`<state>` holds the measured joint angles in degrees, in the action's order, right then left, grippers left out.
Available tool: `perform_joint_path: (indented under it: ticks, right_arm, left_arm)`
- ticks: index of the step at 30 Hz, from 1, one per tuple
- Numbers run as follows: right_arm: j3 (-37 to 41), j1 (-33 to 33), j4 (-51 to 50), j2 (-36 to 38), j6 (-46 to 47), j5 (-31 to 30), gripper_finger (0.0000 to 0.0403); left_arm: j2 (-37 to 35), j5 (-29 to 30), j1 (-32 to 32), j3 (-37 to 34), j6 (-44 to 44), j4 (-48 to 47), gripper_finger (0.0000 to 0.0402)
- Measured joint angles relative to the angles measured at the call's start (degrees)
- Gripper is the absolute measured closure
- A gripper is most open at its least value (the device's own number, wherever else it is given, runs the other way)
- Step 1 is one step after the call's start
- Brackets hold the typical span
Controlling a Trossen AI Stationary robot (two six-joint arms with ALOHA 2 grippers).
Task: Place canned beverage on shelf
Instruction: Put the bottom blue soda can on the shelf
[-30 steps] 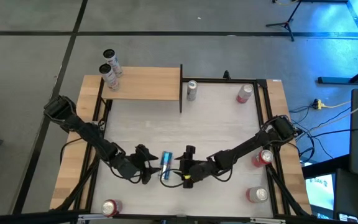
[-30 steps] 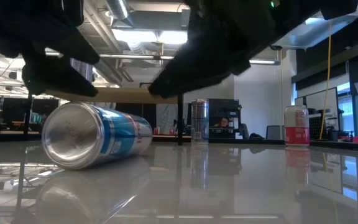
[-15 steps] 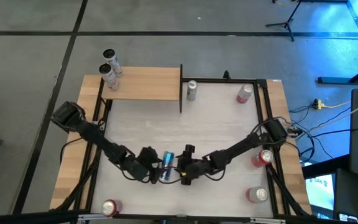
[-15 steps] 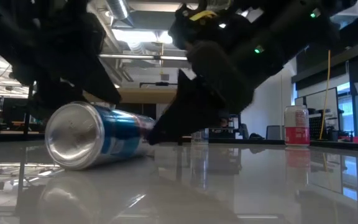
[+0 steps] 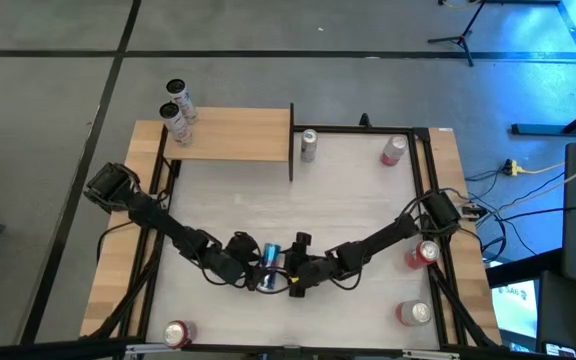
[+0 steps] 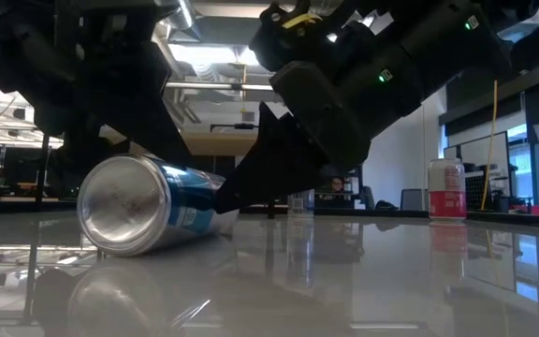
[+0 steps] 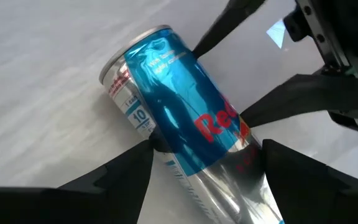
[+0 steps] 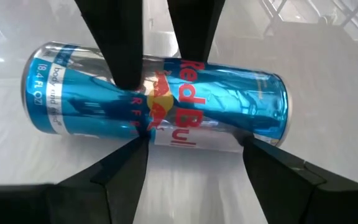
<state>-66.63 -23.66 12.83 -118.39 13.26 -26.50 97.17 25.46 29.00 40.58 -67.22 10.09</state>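
**Blue can on its side, a claw at each flank**

The blue canned beverage (image 5: pixel 269 262) lies on its side on the white worktop (image 5: pixel 358 200), near the front edge and well apart from the shelf (image 5: pixel 233 134), which sits at the far left corner. The left claw (image 5: pixel 249 268) and the right claw (image 5: pixel 290 276) both stand at the can from opposite sides, fingers spread wide and straddling its body; in the wrist views each pair of fingers sits at or just beside the can wall, but I cannot tell whether either is pressing on it. Neither has lifted it: the low view shows it resting on the worktop.

By my judgement the can will be a slick, thin-walled cylinder that rolls readily and dents under a hard squeeze. The safest hold looks to be across the middle of the body, square to its long axis, with moderate force.
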Motion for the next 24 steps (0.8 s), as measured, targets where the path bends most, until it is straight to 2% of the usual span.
perform_joint_path:
  ticks: [4, 11, 17, 24]
  right_arm:
    - [0.0, 0.0, 0.24, 0.0, -0.07, -0.04, 0.0139]
    - [0.0, 0.0, 2.76, -0.08, -1.38, -0.49, 0.0139]
    - [-0.02, 0.0, 5.07, -0.07, 2.31, -4.78, 0.0139]
    - [-0.82, 0.2, 12.57, 0.21, 5.98, -6.74, 0.0139]
  left_arm:
    - [0.09, -0.38, -0.58, -0.02, -2.85, 0.0, 0.0123]
    - [0.13, -0.31, -1.51, -0.09, -1.82, -0.21, 0.0123]
    - [0.23, 1.53, -2.19, -0.09, 0.06, -0.2, 0.0124]
    - [0.39, 1.73, -2.63, -0.05, 3.53, 0.31, 0.0153]
